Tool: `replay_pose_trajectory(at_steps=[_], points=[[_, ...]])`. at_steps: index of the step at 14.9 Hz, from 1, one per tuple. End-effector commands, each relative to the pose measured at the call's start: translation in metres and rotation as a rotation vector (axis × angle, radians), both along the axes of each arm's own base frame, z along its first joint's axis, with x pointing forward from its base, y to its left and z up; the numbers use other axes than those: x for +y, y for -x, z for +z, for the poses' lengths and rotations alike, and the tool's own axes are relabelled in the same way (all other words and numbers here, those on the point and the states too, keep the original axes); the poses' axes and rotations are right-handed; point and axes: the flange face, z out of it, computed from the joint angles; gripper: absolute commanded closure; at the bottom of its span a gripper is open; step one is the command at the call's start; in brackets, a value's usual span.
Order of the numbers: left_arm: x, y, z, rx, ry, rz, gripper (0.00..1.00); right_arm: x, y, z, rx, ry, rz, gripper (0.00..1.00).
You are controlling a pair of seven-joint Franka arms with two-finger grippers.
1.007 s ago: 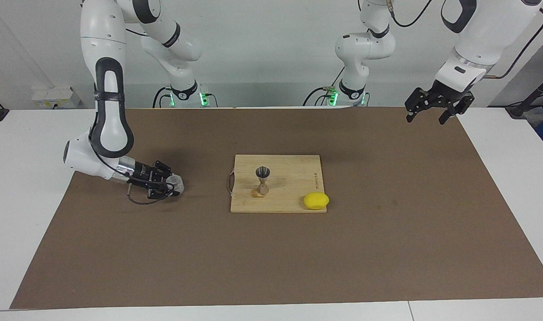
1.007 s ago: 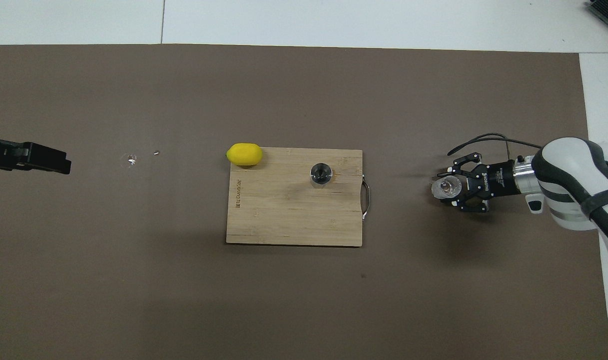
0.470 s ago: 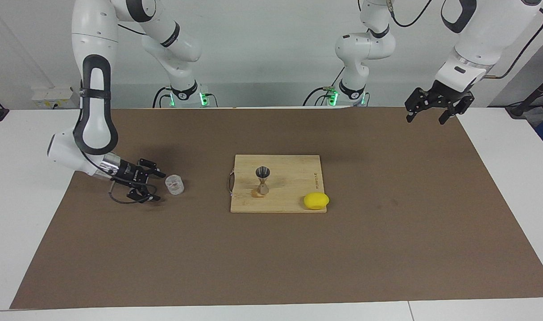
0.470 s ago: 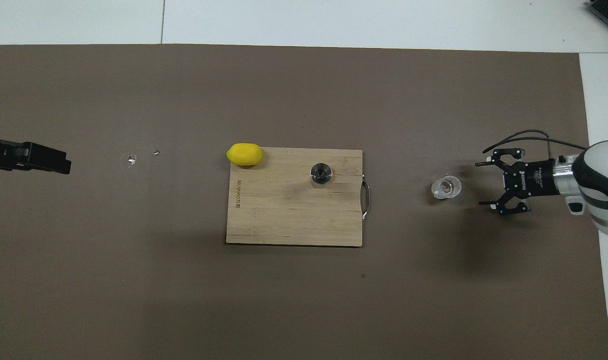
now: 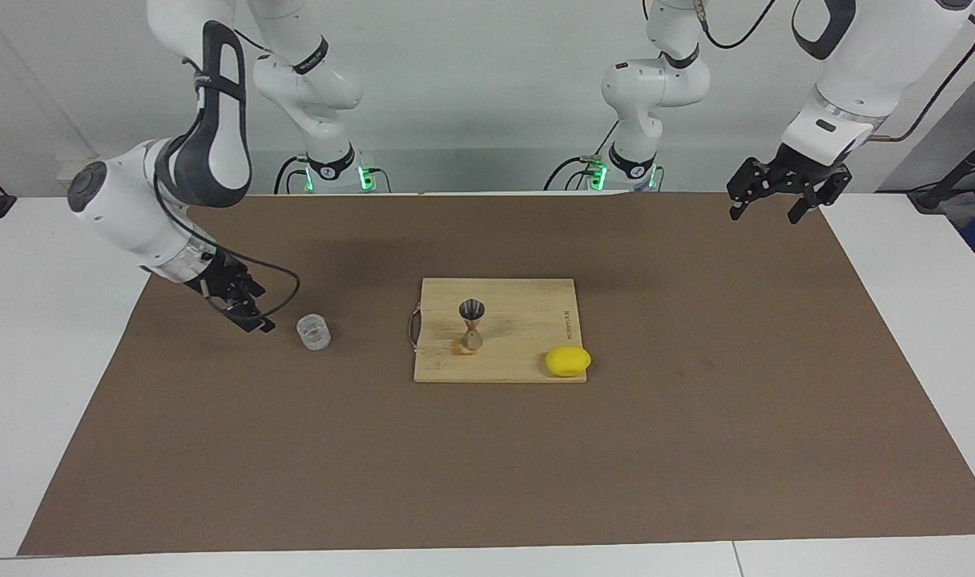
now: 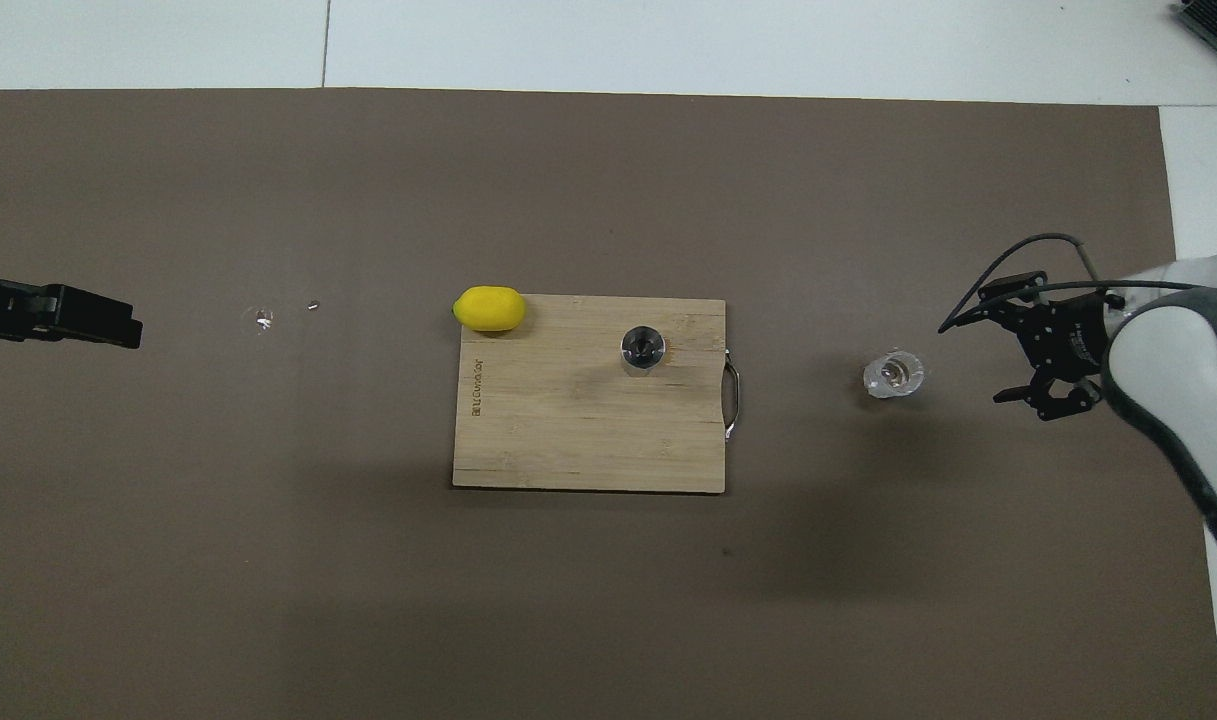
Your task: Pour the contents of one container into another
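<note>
The small clear cup (image 5: 313, 332) stands upright on the brown mat toward the right arm's end of the table; it also shows in the overhead view (image 6: 893, 373). The silvery hourglass jigger (image 5: 472, 323) stands upright on the wooden cutting board (image 5: 527, 308), seen from above as a round rim (image 6: 643, 348). My right gripper (image 5: 255, 309) is open and empty, raised beside the cup and apart from it, on the side away from the board (image 6: 996, 350). My left gripper (image 5: 764, 211) is open and empty and waits high over the mat's corner at the left arm's end (image 6: 118, 330).
A yellow lemon (image 5: 568, 361) lies at the board's corner farther from the robots, toward the left arm's end (image 6: 489, 308). A few tiny clear bits (image 6: 261, 319) lie on the mat toward the left arm's end. The board (image 6: 568, 430) has a metal handle facing the cup.
My right gripper let go of the cup, opened, drew back from it and rose. The cup stays upright on the mat. The left arm has not moved.
</note>
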Motion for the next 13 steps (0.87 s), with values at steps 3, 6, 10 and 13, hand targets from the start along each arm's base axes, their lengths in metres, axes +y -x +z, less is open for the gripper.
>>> replay_pose_trajectory(at_steps=[3,6,10,13], points=[[0.001,0.006,0.005,0.006,0.012,0.0,0.0,0.085,0.005,0.008,-0.054,0.142,0.435,0.0],[0.001,0.006,0.006,0.005,0.013,0.0,0.0,0.104,0.006,0.033,-0.124,0.172,0.629,0.0],[0.001,0.006,0.005,0.006,0.012,0.0,0.0,0.097,-0.006,0.092,-0.163,0.22,0.732,0.0],[0.001,0.006,0.005,0.006,0.012,0.0,0.0,0.089,-0.011,0.144,-0.181,0.23,0.762,0.0]])
